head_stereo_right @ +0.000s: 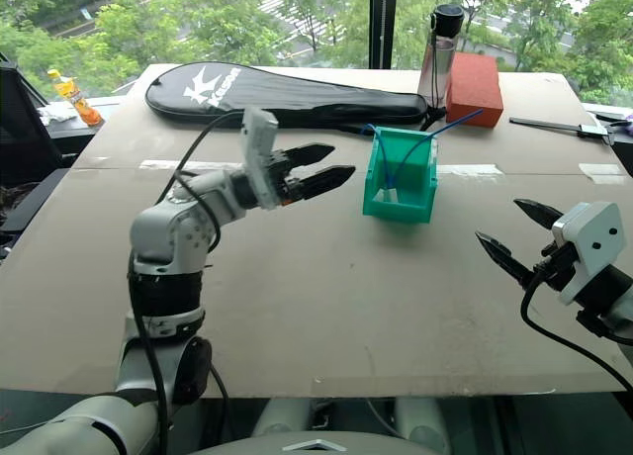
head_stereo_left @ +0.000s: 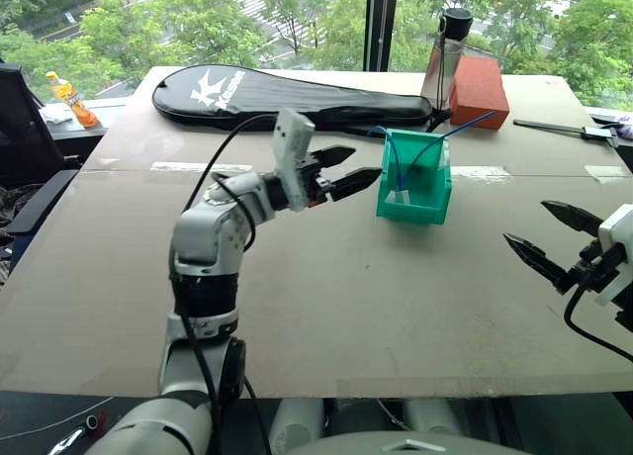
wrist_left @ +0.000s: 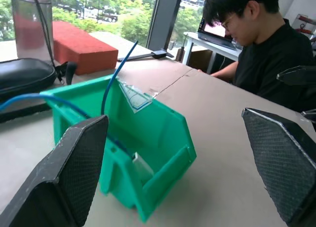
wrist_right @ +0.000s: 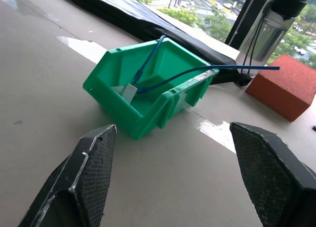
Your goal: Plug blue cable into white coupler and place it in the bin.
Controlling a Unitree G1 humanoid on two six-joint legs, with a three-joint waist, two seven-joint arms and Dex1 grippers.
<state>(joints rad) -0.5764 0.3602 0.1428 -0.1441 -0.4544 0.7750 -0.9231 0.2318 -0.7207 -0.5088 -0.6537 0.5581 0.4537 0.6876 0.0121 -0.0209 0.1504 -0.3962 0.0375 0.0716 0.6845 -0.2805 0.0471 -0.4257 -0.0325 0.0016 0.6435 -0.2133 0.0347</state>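
Note:
The teal bin stands on the table past its middle. Inside it lies the white coupler, and one end of the blue cable runs down to it. The rest of the cable arches over the bin's rim and sticks out toward the brick. My left gripper hangs open just left of the bin, level, pointing at it, holding nothing. My right gripper is open and empty at the right, well short of the bin. In the left wrist view the bin sits between the two fingers.
Behind the bin lie a black racket case, a red-brown brick and a clear bottle. A dark tool rests at the far right edge. A person sits beyond the table's right side.

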